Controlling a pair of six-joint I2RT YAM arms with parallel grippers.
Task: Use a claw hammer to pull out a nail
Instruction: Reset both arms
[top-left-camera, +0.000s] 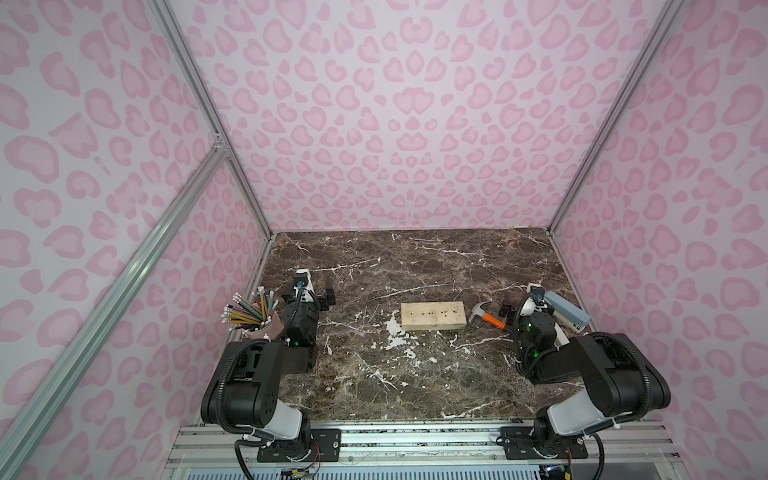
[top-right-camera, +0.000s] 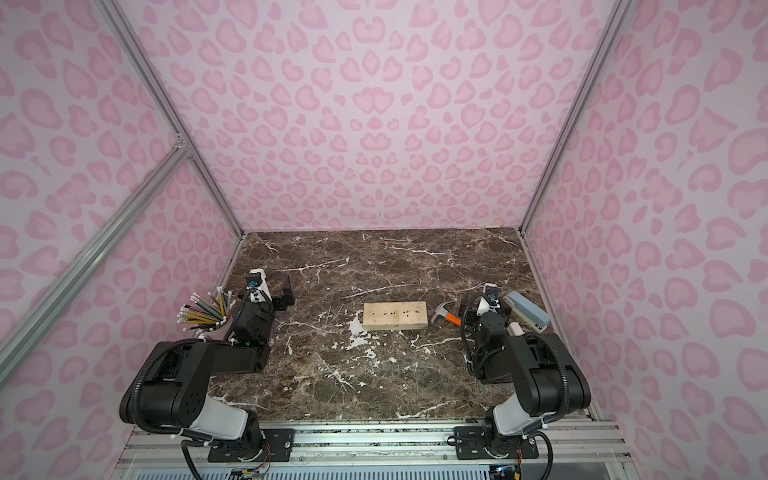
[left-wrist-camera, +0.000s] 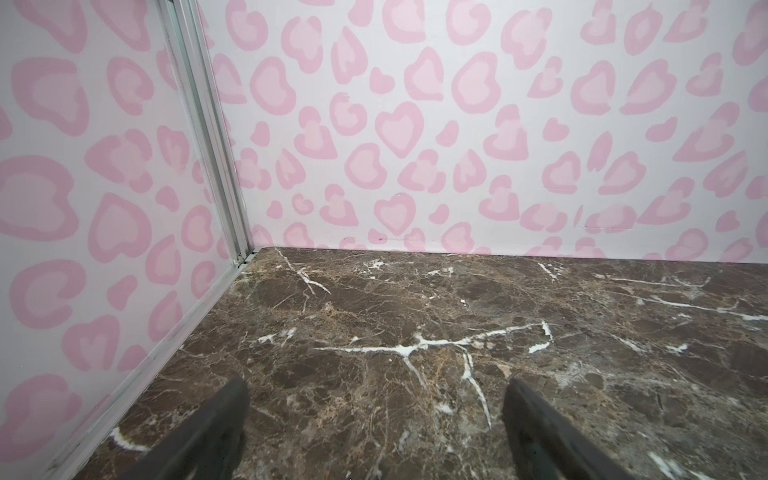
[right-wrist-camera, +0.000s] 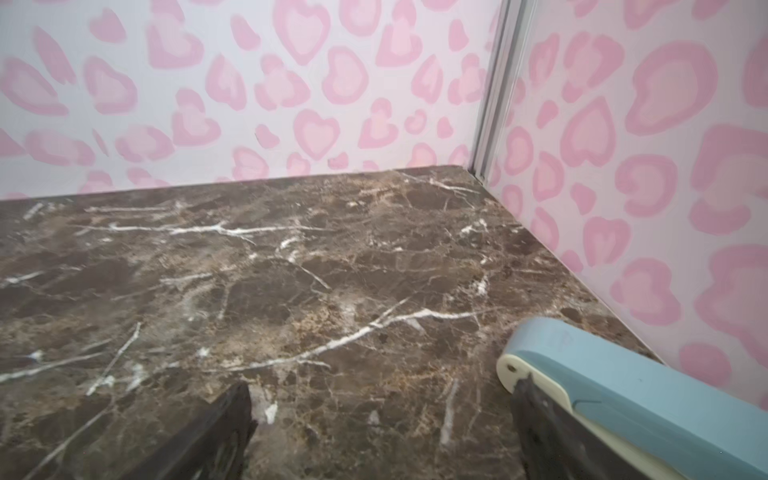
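both grippers stand spread wide with nothing between their fingers: the left gripper (left-wrist-camera: 374, 432) and the right gripper (right-wrist-camera: 380, 436) each hang low over bare marble. one brown marble tabletop (top-left-camera: 415, 374) carries everything. two black arms rise from the front rail, the left arm (top-left-camera: 249, 386) and the right arm (top-left-camera: 602, 374). one pale wooden block (top-left-camera: 432, 316) lies flat at mid-table, and a row of small dark marks runs along its top; whether these are nail heads or holes cannot be told. one blue-grey stapler (top-left-camera: 567, 309) lies by the right wall, just beside a finger of the right gripper. one pink cup (top-left-camera: 259, 330) stands by the left arm, full of many pencils (top-left-camera: 245, 311), too crowded to count. one claw hammer (top-left-camera: 484, 316) lies on the marble just right of the block, its silver head toward the block, ungripped, its shaft running under the right wrist.
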